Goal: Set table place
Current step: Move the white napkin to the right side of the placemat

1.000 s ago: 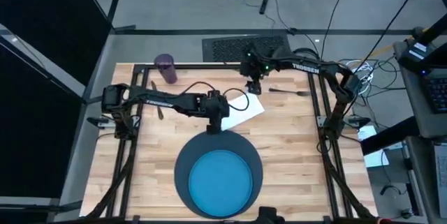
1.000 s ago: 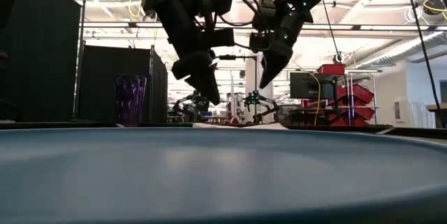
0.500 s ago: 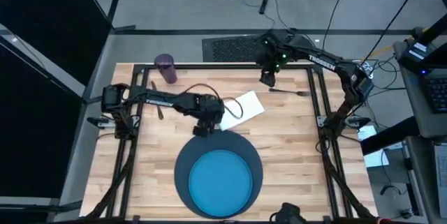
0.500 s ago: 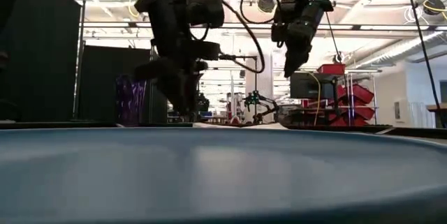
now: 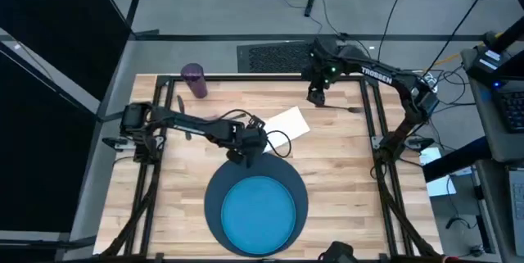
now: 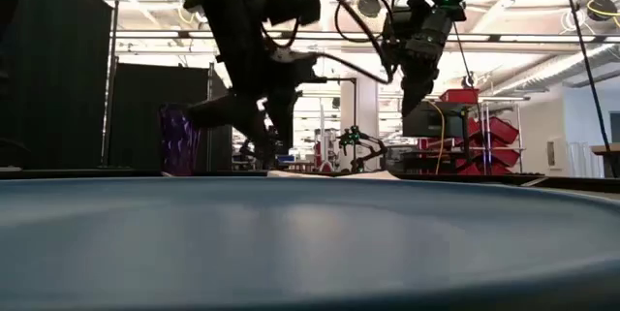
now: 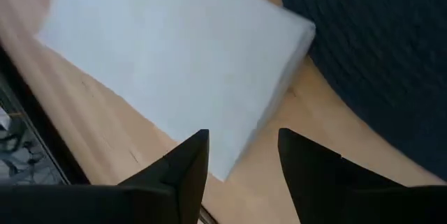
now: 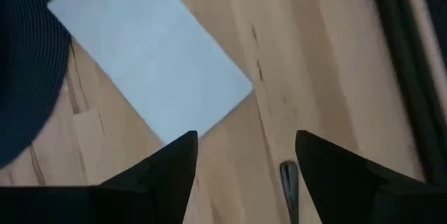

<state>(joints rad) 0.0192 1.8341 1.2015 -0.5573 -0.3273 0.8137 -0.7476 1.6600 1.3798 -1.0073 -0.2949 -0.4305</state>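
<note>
The left gripper (image 5: 243,153), fingers parted and empty, hovers low over the near corner of the white napkin (image 5: 282,127), which lies on the table (image 5: 344,165) at about 12 o'clock of the dark mat (image 5: 214,193) and blue plate (image 5: 259,210). To lift the napkin cleanly it should probably straddle that edge and pinch flat. The right gripper (image 5: 315,95), also apart and empty, hangs toward 1 o'clock above a metal utensil (image 5: 339,108), likely the fork.

Black curtain panels (image 6: 58,78), grey floor (image 5: 213,1), red bins (image 6: 489,132) behind.
</note>
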